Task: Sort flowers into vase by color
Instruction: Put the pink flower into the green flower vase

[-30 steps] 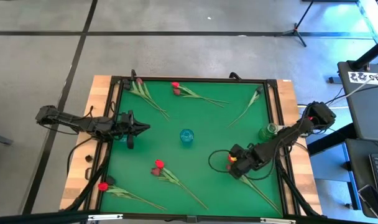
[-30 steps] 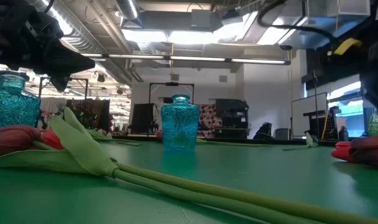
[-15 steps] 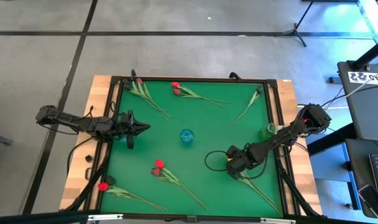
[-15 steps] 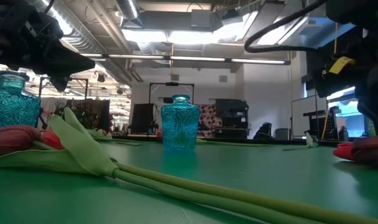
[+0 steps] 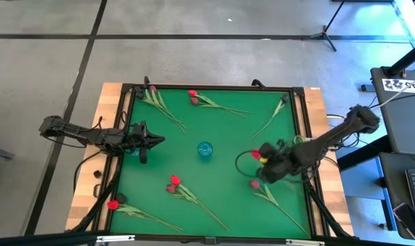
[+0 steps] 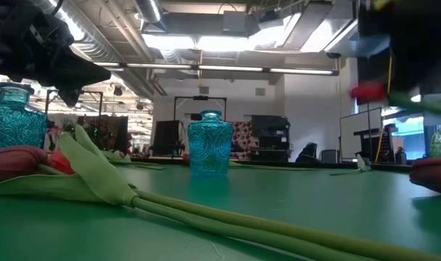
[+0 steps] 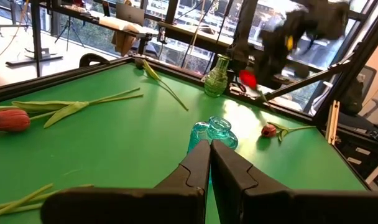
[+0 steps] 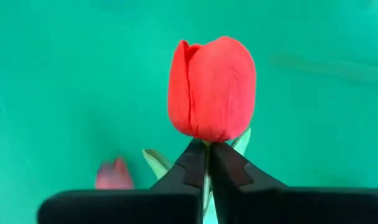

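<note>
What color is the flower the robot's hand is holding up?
Bright red. The tulip pinched in the right hand shows best in the right wrist view.

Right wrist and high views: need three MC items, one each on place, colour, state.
1. Where does the blue vase stand?
A. mat centre
B. far left corner
C. off the table

2. What colour is the tulip at the right hand?
A. black
B. bright red
C. white

3. What state is the right hand in?
A. wide open
B. shut on nothing
C. shut on the tulip's stem

Key: A, the high view shows the vase mid-mat; B, the right wrist view shows a red bud; C, its fingers meet on the stem just under the bud.
</note>
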Action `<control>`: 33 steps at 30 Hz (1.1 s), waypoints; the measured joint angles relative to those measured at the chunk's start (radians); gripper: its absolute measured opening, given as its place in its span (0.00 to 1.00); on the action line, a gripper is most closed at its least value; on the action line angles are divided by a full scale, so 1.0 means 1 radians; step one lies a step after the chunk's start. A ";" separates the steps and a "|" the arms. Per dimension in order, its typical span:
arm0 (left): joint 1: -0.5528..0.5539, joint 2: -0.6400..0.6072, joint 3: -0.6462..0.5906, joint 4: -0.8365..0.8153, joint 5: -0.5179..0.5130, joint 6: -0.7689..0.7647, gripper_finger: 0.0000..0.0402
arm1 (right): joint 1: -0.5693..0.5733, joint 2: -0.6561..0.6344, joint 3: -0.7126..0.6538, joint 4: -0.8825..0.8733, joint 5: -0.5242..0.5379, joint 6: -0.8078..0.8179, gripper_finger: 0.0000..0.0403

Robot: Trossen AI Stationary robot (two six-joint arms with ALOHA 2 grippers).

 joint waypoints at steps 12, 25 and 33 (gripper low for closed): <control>0.000 0.000 0.000 0.000 0.000 0.000 0.03 | 0.002 -0.251 0.454 -0.203 0.535 -0.368 0.02; 0.000 0.000 0.000 0.000 0.000 0.000 0.03 | 0.002 -0.445 0.510 -0.325 0.706 -0.452 0.01; 0.000 0.000 0.000 0.000 0.000 0.000 0.03 | 0.002 -0.577 0.372 -0.317 0.634 -0.382 0.01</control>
